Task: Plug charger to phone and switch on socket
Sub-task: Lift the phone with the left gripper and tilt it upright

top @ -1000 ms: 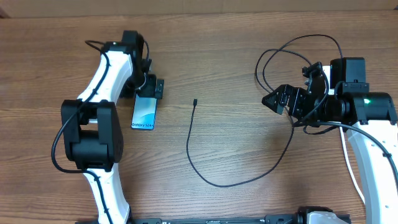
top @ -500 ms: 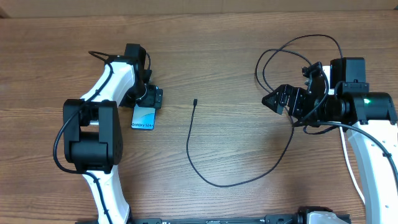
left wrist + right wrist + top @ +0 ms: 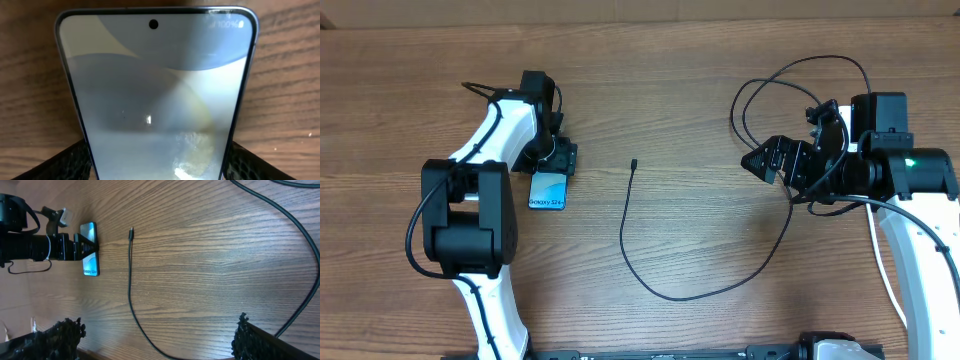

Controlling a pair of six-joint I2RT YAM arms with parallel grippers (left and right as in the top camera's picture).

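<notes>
Phone: the phone [image 3: 548, 190] lay flat on the wooden table [image 3: 700, 90], left of centre in the overhead view. Its lit blue-teal screen faced up, with a line of small dark text near its lower end.
Phone, close view: in the left wrist view the screen filled most of the frame. A punch-hole lens sat at top centre and a "100%" battery readout in the top right corner.
Left claw: the left gripper [image 3: 558, 165] sat over the upper end of the phone. Its dark textured fingers [image 3: 60, 162] showed at the bottom corners of the wrist view, one against each long edge, so it was clamped on the phone.
Left arm: it ran from the lower left of the overhead frame up to the phone, white links with black joints.
Charger: the charger [image 3: 623, 235] lay loose on the table near the middle of the overhead frame. Its small connector tip pointed up-frame, to the right of the phone and well apart from it.
Cable run: from the tip the thin black lead dropped toward the lower centre and swept right in a wide curve. It then climbed to the right arm, with loops in the upper right.
Right claw: the right gripper [image 3: 760, 160] hung at the right of the overhead frame, pointing left. Its fingers [image 3: 65, 330] stood wide apart at the bottom corners of its own view and held nothing.
Right wrist view: the phone and the left claw sat in the upper left. The cable tip was just right of them, and the lead ran down the frame.
</notes>
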